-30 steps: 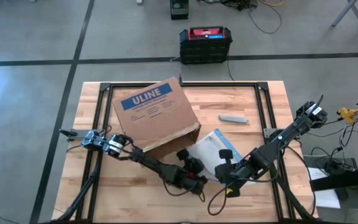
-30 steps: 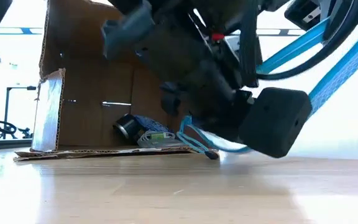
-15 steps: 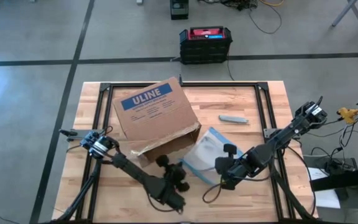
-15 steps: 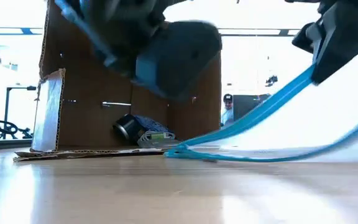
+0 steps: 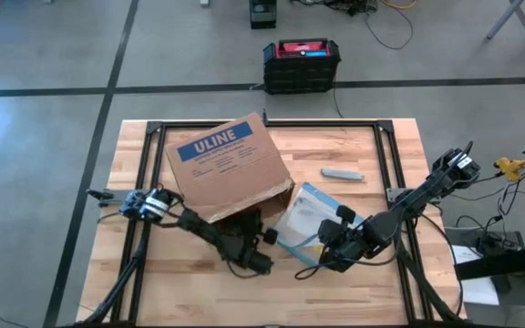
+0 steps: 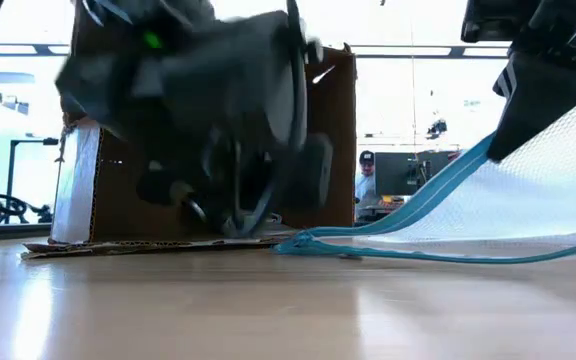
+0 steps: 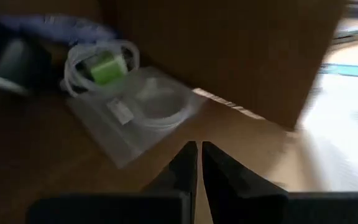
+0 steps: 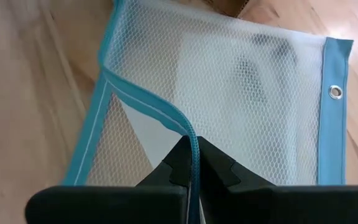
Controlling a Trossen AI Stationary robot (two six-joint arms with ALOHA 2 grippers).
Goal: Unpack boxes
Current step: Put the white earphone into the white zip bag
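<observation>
One cardboard box, the largest thing on the wooden table, lies on its side at the table's left-centre in the high view, exactly where it lay a second ago. Its blue ULINE label faces up, its long axis runs from the far left toward the near right, and its open mouth points at the table's near edge.

What has changed is the arms. The left gripper, which a second ago hung further right and clear of the box, has swung back to the opening and now sits at its mouth; its wrist view shows the fingers pressed together with nothing between them. Just ahead of them on the box floor lie a clear bag of coiled white cable and, deeper in, a dark blue bundle. In the low view this arm blocks most of the box's interior.

The right gripper has lowered the blue-edged mesh pouch a little since then: it pinches the blue zipper edge, holding up that side while the far side rests on the wood just right of the box.

A small grey tool lies further back. A black crate with a red top stands on the floor beyond.
</observation>
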